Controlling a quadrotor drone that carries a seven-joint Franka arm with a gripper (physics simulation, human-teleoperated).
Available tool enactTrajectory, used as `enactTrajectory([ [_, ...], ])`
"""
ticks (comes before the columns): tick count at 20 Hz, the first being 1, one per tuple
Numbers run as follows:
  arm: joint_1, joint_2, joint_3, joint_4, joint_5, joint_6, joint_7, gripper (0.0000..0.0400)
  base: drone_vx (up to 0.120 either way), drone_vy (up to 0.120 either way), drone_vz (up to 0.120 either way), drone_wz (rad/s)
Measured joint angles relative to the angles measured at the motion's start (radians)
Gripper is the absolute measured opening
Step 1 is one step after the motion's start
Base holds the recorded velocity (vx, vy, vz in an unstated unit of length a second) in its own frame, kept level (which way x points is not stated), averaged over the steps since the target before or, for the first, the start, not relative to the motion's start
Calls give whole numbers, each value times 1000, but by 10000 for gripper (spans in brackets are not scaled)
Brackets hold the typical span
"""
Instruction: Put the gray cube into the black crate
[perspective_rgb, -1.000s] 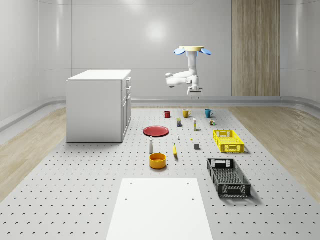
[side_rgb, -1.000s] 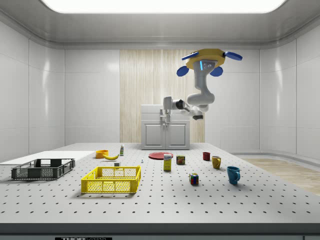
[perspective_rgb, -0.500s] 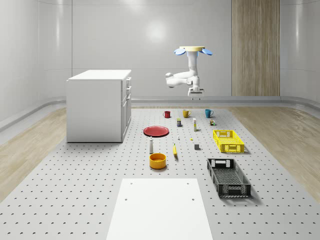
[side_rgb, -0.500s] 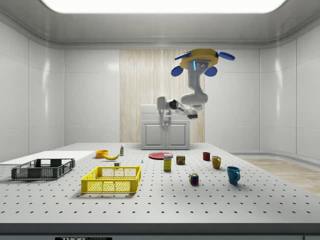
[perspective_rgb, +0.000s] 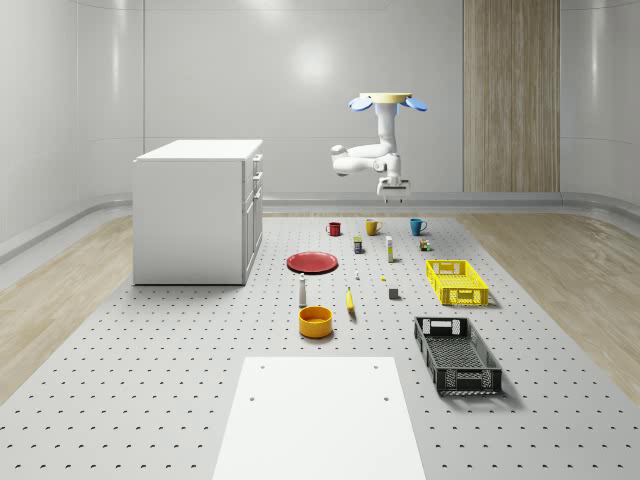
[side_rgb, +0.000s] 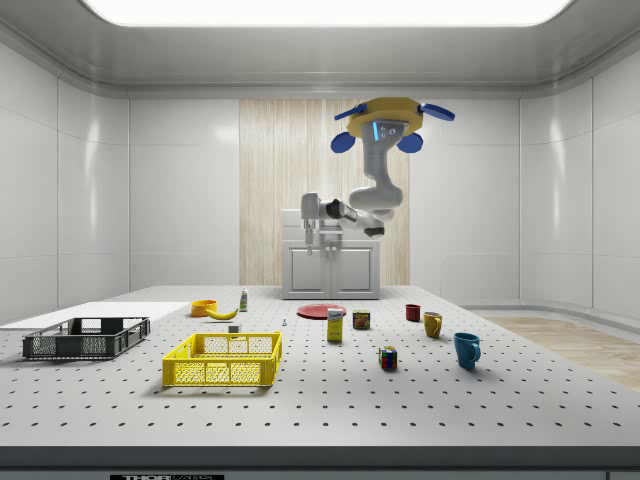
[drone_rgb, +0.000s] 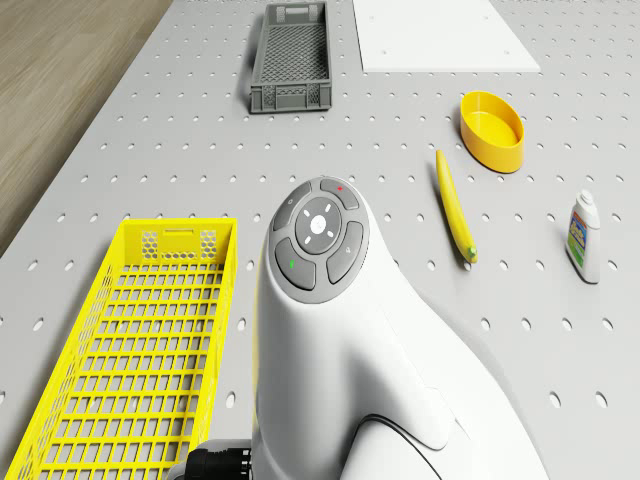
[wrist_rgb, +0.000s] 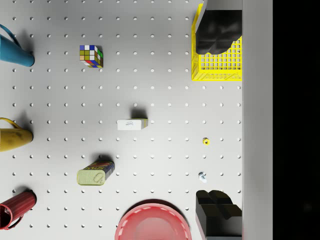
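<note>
The small gray cube (perspective_rgb: 394, 293) (side_rgb: 233, 328) sits on the perforated table between the banana and the yellow crate. The black crate (perspective_rgb: 457, 355) (side_rgb: 86, 338) (drone_rgb: 290, 55) lies empty nearer the table's front, beyond the yellow crate from the drone. The drone (perspective_rgb: 387, 100) (side_rgb: 392, 112) hovers high over the far part of the table. Its arm bends down, and the gripper (perspective_rgb: 393, 192) (side_rgb: 313, 238) (wrist_rgb: 218, 122) points at the table, open, with nothing between its dark fingers (wrist_rgb: 217, 32). It hangs well above and behind the cube.
A yellow crate (perspective_rgb: 456, 282) stands beside the cube. A red plate (perspective_rgb: 312, 262), banana (perspective_rgb: 350, 299), yellow bowl (perspective_rgb: 315, 321), bottle (drone_rgb: 584, 235), can (wrist_rgb: 95, 172), Rubik's cube (wrist_rgb: 91, 55) and mugs are spread around. A white cabinet (perspective_rgb: 198, 210) rises at the whole-scene view's left.
The drone with its arm has shifted toward the side view's left, toward the crates' end of the table. The gripper has stayed open and nothing on the table has moved.
</note>
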Motion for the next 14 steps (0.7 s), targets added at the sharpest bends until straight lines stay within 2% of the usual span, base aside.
enactTrajectory([
  [11, -7, -30, 6, 2, 13, 28, 6, 400, 120, 0, 0, 0],
  [14, -9, -38, 7, 2, 16, 35, 8, 400, 120, 0, -107, 0],
])
